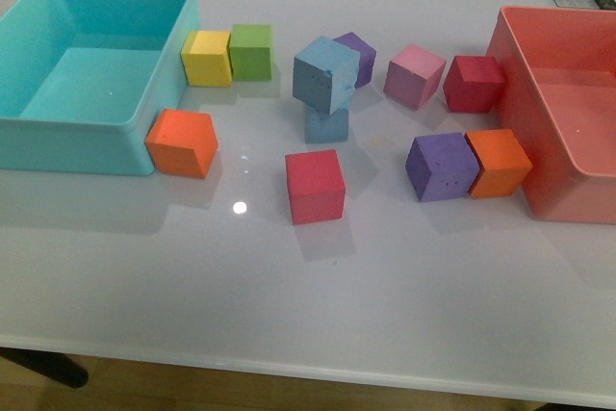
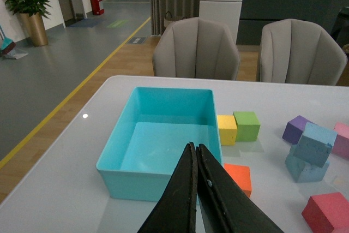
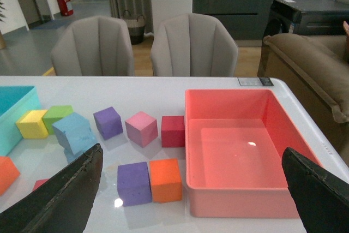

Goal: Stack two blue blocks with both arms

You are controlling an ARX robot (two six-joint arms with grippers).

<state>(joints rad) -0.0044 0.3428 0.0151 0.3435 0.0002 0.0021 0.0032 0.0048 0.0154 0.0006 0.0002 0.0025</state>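
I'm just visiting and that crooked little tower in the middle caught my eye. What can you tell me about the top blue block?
The top blue block is a light sky-blue cube that looks like foam, with scuffed faces and small dark specks. It rests on the lower blue block, twisted and tilted, overhanging it rather than sitting square. It stands mid-table, with a purple cube close behind; whether they touch is unclear. Neither gripper is holding it.

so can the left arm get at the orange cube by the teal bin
Probably yes. The orange cube sits just outside the teal bin, near its corner, with open table in front and above. The left gripper is shut and would need to open; the bin wall close beside the cube may crowd one finger.
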